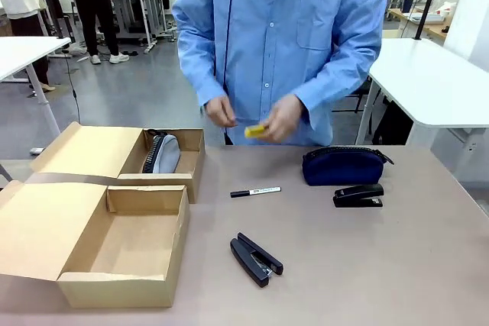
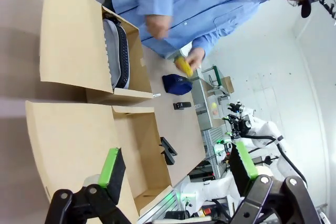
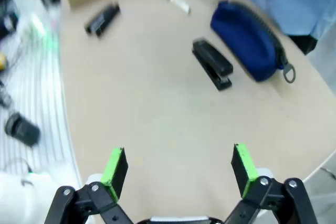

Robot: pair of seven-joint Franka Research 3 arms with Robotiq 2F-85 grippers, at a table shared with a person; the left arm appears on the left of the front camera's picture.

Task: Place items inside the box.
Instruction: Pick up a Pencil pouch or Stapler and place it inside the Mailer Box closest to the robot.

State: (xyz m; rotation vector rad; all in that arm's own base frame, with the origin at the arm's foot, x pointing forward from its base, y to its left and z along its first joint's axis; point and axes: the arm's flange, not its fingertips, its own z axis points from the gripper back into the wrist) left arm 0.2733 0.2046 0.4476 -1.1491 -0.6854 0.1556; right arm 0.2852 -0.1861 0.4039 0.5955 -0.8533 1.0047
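Two open cardboard boxes stand at the table's left. The far box point(image 1: 187, 159) holds a grey zip pencil case point(image 1: 162, 153); the near box point(image 1: 122, 246) has nothing inside. A black marker pen point(image 1: 255, 192), a navy blue pouch point(image 1: 342, 166) and two black staplers point(image 1: 358, 195) point(image 1: 256, 258) lie on the table. The person holds a yellow utility knife point(image 1: 256, 130) in one hand above the far edge. My left gripper point(image 2: 178, 165) hangs open short of the near box point(image 2: 142, 145), holding nothing. My right gripper point(image 3: 178, 167) is open above bare table, short of a stapler point(image 3: 211, 64) and the pouch point(image 3: 247, 40).
The person in a blue shirt point(image 1: 283, 36) stands at the far edge, both hands at waist level. White tables point(image 1: 435, 82) stand behind to the left and right. The table's right half between the staplers and the near edge is bare.
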